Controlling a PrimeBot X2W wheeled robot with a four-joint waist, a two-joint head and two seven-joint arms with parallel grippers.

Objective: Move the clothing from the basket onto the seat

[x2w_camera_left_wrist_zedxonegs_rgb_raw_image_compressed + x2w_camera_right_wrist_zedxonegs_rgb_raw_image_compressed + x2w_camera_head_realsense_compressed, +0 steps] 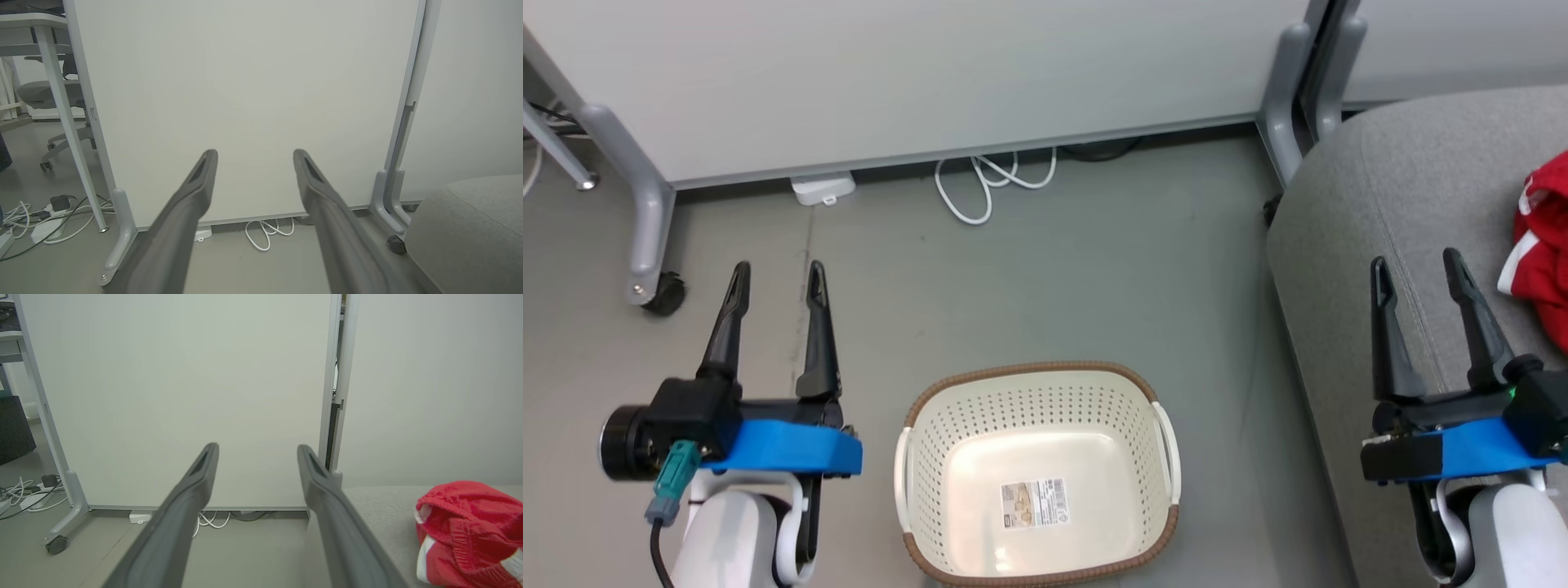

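Clothing (1547,237) lay on the seat (1380,180) just right of my right tool (1414,258); it and my left tool (778,266) gaped empty.

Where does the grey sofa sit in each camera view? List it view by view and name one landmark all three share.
Head view: the sofa takes the right side, with the red clothing on it at the right edge.
Left wrist view: the sofa is in the lower right corner.
Right wrist view: the sofa is at lower right, under the clothing.
Shared landmark: the looped white cable on the floor below the white panel.
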